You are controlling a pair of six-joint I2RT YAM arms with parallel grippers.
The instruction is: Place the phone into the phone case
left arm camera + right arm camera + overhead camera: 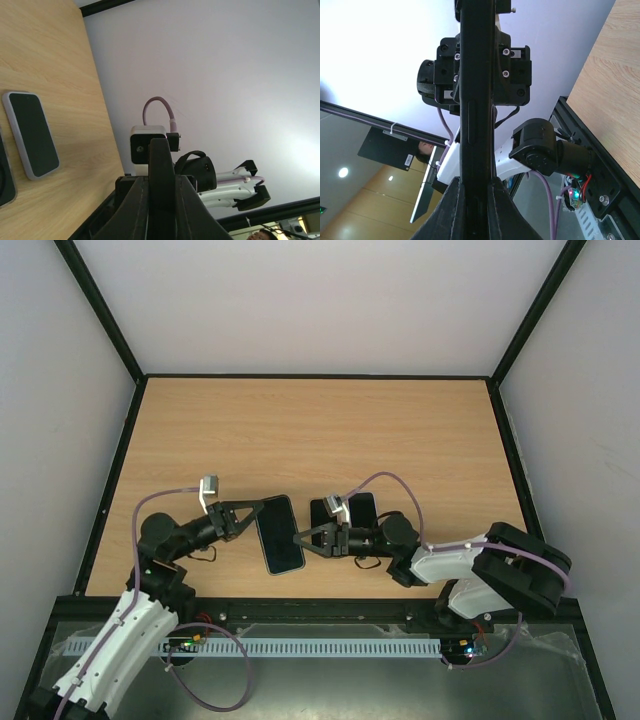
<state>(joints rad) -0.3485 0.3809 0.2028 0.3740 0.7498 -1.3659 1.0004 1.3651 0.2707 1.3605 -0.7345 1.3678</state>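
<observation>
Pinching the phone (280,535) from opposite sides, the left end effector (257,520) grips its left long edge and the right end effector (301,538) grips its right long edge. Both wrists are rolled onto their sides, so each pair of fingers closes on the phone from above and below. In each wrist view the phone appears edge-on as a thin dark bar running up the middle of the frame. It is clamped between that arm's own fingers at the bottom, with the opposing end effector gripping it beyond. From above, the phone lies flat and face up, showing a dark glossy face and a pale rim. It is held near the front edge of the table (300,430), between the two arms. In both wrist views the phone sits apart from the wood surface. Two more flat items lie on the table to the right of the phone, partly under the right wrist: a pale-rimmed slab (31,134) with a dark face, and a dark slab (5,175) cut off by the frame edge. These views do not show which of them is the case. A lilac cable (385,480) loops over the right forearm.
</observation>
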